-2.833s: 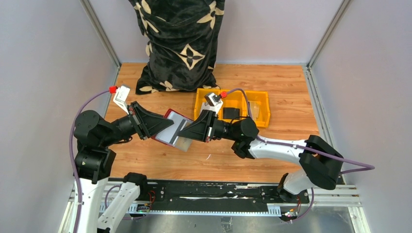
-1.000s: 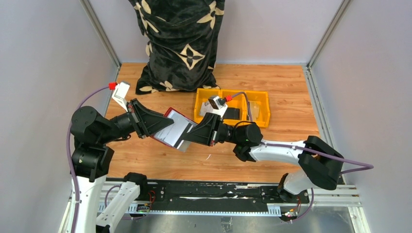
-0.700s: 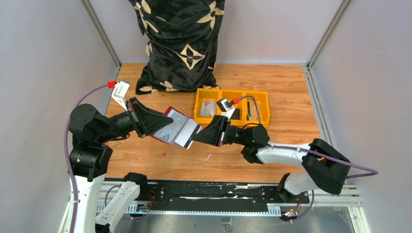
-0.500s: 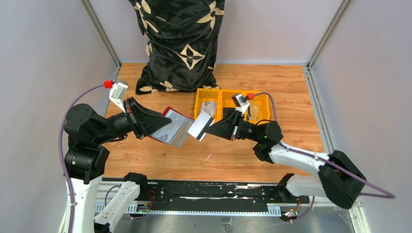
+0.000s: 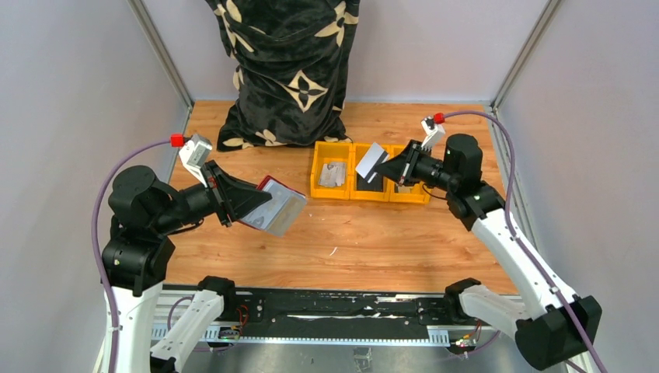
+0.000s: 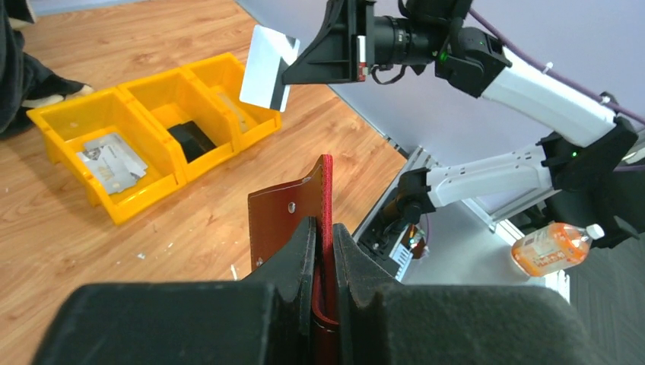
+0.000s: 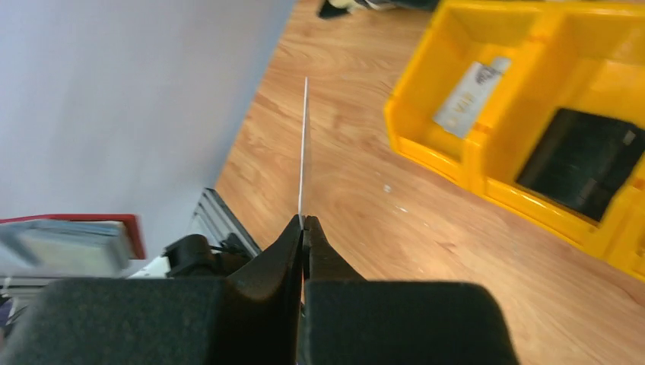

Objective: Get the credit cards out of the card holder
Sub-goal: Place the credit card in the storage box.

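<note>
My left gripper (image 5: 252, 203) is shut on the dark red card holder (image 5: 273, 209) and holds it open above the table's left half. In the left wrist view the holder (image 6: 293, 220) stands edge-on between my fingers (image 6: 303, 243). My right gripper (image 5: 391, 168) is shut on a pale grey-white credit card (image 5: 371, 162) and holds it in the air above the yellow bin (image 5: 342, 192). The card shows edge-on in the right wrist view (image 7: 304, 144) and face-on in the left wrist view (image 6: 266, 67). More cards (image 5: 333, 173) lie in the bin's left compartment.
The yellow three-compartment bin sits at the table's middle back; a black object (image 5: 371, 179) lies in its middle compartment. A black cloth bag with tan flowers (image 5: 291, 70) stands at the back. Grey walls close both sides.
My right gripper pulled a pale card out of the card holder and carried it right and back, above the yellow bin. The left gripper stayed holding the holder.
</note>
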You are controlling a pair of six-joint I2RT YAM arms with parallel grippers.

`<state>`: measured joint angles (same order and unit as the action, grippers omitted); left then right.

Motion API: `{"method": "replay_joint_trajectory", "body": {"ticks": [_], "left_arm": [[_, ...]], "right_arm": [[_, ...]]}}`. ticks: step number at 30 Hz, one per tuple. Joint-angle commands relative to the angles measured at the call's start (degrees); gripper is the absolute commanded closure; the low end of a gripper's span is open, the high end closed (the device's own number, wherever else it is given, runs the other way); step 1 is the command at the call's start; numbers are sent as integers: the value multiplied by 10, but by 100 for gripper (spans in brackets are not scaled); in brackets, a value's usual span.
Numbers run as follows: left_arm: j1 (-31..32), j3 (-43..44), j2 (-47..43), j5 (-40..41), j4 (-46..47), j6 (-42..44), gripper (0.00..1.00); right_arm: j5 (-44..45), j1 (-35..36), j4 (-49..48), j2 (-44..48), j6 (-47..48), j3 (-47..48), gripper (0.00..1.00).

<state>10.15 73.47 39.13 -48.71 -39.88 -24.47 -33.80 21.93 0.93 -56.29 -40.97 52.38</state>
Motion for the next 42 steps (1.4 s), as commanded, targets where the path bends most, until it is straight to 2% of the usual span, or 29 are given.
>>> {"method": "replay_joint_trajectory", "body": {"ticks": [1, 6, 9, 13, 23, 26, 29, 33, 37, 40, 42], "left_arm": [[2, -7, -12, 2, -6, 35, 100], [2, -21, -15, -10, 2, 28, 100], [2, -24, -16, -17, 2, 28, 100], [2, -17, -15, -25, -7, 35, 100], [2, -12, -14, -39, -12, 37, 100], [2, -9, -13, -44, -12, 37, 100], [2, -8, -15, -46, -8, 33, 100], [2, -9, -14, -50, -5, 30, 100], [2, -9, -17, -55, -3, 29, 100], [2, -8, -19, -55, -3, 28, 100], [2, -8, -20, -56, -3, 29, 100]], "right_arm": [[29, -21, 133, -53, 103, 23, 100], [14, 22, 108, -192, 106, 99, 100], [33, 63, 133, -299, 133, 182, 100], [51, 78, 170, -416, 142, 279, 100], [105, 92, 237, -588, 179, 432, 100], [116, 93, 233, -592, 189, 432, 95], [137, 94, 224, -574, 194, 413, 83], [171, 95, 218, -536, 198, 393, 60], [177, 103, 216, -475, 197, 378, 52], [139, 120, 184, -410, 205, 346, 45], [81, 132, 101, -349, 205, 294, 37]]}}
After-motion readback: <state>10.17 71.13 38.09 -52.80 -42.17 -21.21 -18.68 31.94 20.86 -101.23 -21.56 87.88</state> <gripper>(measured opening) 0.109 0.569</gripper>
